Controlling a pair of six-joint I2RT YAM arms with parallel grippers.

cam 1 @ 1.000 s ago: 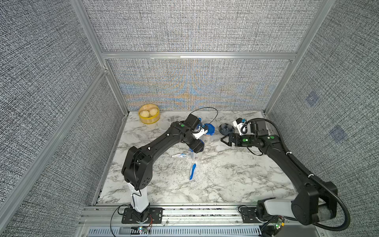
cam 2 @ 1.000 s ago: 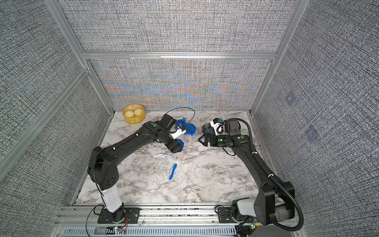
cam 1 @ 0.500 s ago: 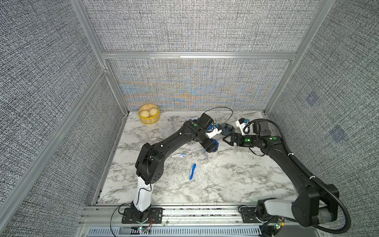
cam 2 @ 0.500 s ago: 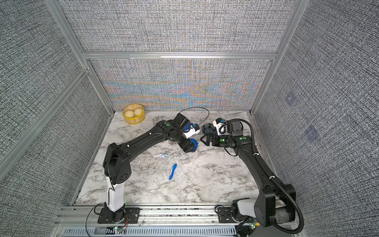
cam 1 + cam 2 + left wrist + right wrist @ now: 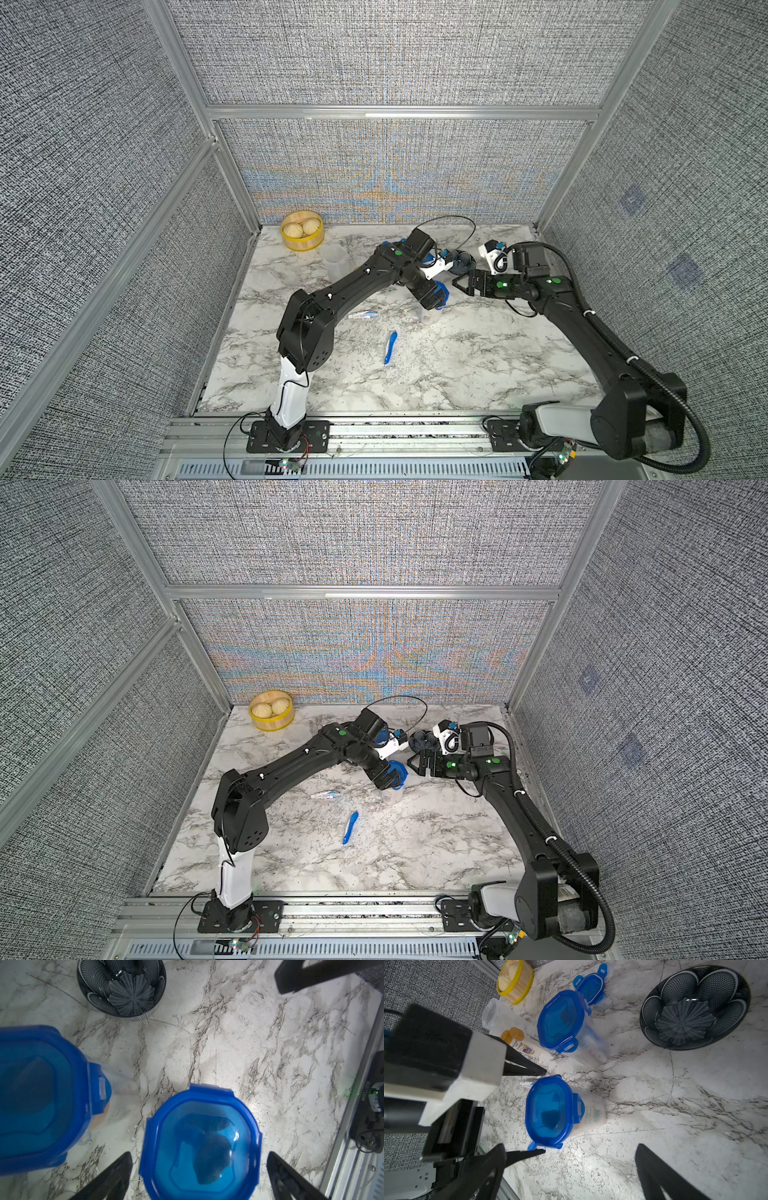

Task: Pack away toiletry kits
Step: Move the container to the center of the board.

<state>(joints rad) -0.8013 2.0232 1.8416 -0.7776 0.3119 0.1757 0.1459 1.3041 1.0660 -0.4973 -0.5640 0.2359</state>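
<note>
Marble tabletop (image 5: 478,374) carries the whole job. The left gripper (image 5: 198,1159) hangs over a blue-lidded clear cup (image 5: 550,1111) near the table's middle, its jaws spread wide on either side of the lid and not touching it. The right gripper (image 5: 462,286) is just beside it, between that cup and the dark flower-shaped dish (image 5: 693,1009), also spread wide and empty.

A second lidded cup (image 5: 560,1020) stands close behind the first. Near the yellow steamer basket (image 5: 302,230) stands a third, uncovered cup (image 5: 334,259), and its loose blue lid (image 5: 589,982) lies flat on the marble beyond the second cup.

An orange-capped bottle (image 5: 519,1043) lies on its side by the uncovered cup. A blue toothbrush (image 5: 390,347) and a toothpaste tube (image 5: 365,316) lie apart on the open marble toward the front.

Two kits look packed and one is left. A tab on the nearer lid juts outward, so it may need pressing down. After that, the loose items go into the uncovered cup, starting with a clean grasp on the flat toothbrush.
</note>
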